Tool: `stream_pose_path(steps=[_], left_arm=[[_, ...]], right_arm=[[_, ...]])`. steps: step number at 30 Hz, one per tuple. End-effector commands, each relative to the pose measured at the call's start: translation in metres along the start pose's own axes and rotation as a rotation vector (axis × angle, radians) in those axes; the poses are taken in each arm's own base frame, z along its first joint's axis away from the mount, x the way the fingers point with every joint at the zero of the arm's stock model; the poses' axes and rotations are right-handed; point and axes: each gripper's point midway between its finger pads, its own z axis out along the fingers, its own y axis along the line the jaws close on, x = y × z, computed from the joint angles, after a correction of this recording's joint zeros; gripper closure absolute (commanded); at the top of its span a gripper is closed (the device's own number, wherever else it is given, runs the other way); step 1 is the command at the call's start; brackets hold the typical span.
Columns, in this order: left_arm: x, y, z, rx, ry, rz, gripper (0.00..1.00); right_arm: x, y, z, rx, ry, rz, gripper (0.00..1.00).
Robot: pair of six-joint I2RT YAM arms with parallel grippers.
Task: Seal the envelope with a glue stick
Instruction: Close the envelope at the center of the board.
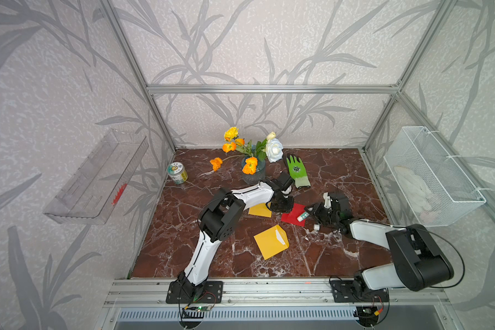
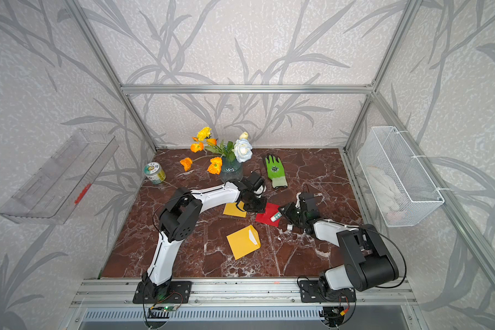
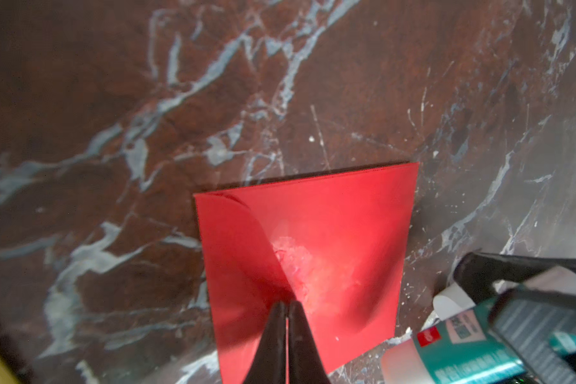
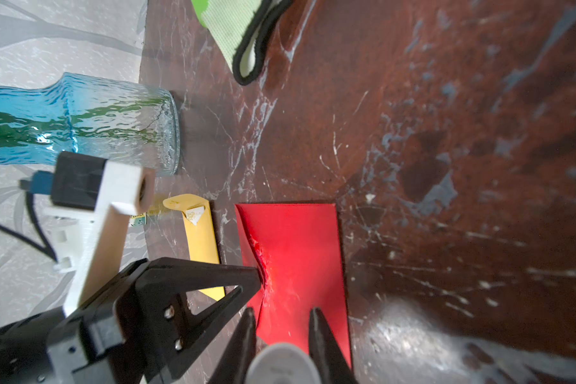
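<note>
Item one, my left claw: tips drawn together with only a hairline between them, set down on the flap edge of the red envelope, just beside a whitish smear on the paper. Item two, my right claw: clamped on the glue stick, which it holds low at the red envelope's right edge, white end toward the paper, teal label plain in the left wrist view. The red envelope lies flat about mid-table, flap folded over. Item three: a small white cylinder on the table just near of the right claw; I cannot tell what it is. Item four: far yellow envelope, left of the red one and partly under my left arm; near yellow envelope, apart from both, with a white patch on its flap. Item five, far side: vase of flowers, green glove to its right, a tin standing at far left. Walls: wire basket on the right, clear shelf on the left.
</note>
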Motion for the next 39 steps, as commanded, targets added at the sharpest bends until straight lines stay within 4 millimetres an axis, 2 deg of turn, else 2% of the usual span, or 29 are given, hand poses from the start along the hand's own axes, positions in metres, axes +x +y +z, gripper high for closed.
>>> stream_pose_path(steps=[1,5,10,16,18,21,24,30,39], left_arm=[[0.007,0.025,0.000,-0.033,0.078,-0.049,0.86],[-0.009,0.007,-0.013,0.060,0.059,-0.008,0.79],[-0.014,-0.008,-0.029,0.102,0.062,0.044,0.68],[-0.021,-0.024,-0.050,0.148,0.021,0.044,0.68],[-0.024,-0.025,-0.056,0.140,0.003,0.042,0.70],[-0.026,-0.012,-0.060,0.059,-0.024,0.038,0.81],[-0.028,0.002,-0.063,-0.022,-0.052,0.030,0.99],[-0.029,0.025,-0.053,-0.118,-0.073,0.008,1.00],[-0.038,0.014,-0.036,-0.048,-0.085,0.001,1.00]], right_arm=[[-0.008,0.013,-0.008,-0.014,-0.022,-0.029,1.00],[-0.010,0.018,-0.013,-0.021,-0.033,-0.043,1.00],[-0.011,0.023,-0.019,-0.022,-0.041,-0.060,1.00],[-0.011,0.023,-0.020,-0.012,-0.039,-0.070,1.00],[-0.011,0.023,-0.019,-0.015,-0.035,-0.071,1.00],[-0.011,0.023,-0.018,-0.016,-0.033,-0.071,1.00],[-0.011,0.023,-0.018,-0.014,-0.032,-0.074,1.00],[-0.010,0.023,-0.016,-0.015,-0.027,-0.070,1.00],[-0.007,0.019,-0.015,-0.009,-0.019,-0.064,1.00]])
